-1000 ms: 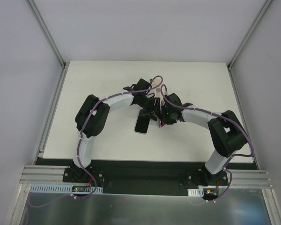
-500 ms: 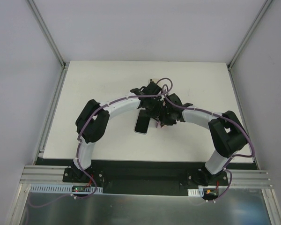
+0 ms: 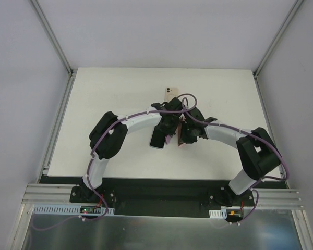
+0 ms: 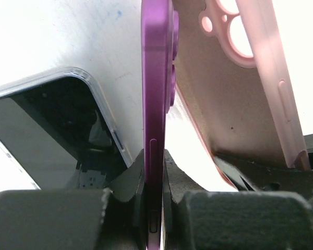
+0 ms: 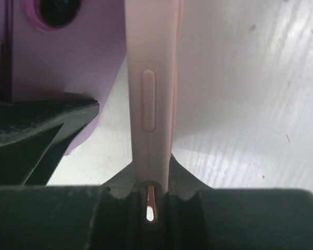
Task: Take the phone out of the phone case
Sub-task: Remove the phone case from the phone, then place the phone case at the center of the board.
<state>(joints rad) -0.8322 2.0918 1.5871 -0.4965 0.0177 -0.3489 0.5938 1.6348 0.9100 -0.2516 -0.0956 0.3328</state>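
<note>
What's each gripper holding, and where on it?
Left gripper: purple phone, fingers on its flat faces, at the end away from the lenses. Right gripper: pink case, at the end below its side button.

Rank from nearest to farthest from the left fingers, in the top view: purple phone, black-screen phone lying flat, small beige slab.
1. The purple phone, clamped in the left fingers.
2. The black-screen phone, flat just beside them.
3. The small beige slab, beyond the wrist, farther back.

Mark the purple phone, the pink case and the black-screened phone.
purple phone [image 4: 155, 78], left wrist view, side edge.
pink case [image 5: 151, 52], right wrist view, side edge.
black-screened phone [image 4: 49, 125], left wrist view, screen.
</note>
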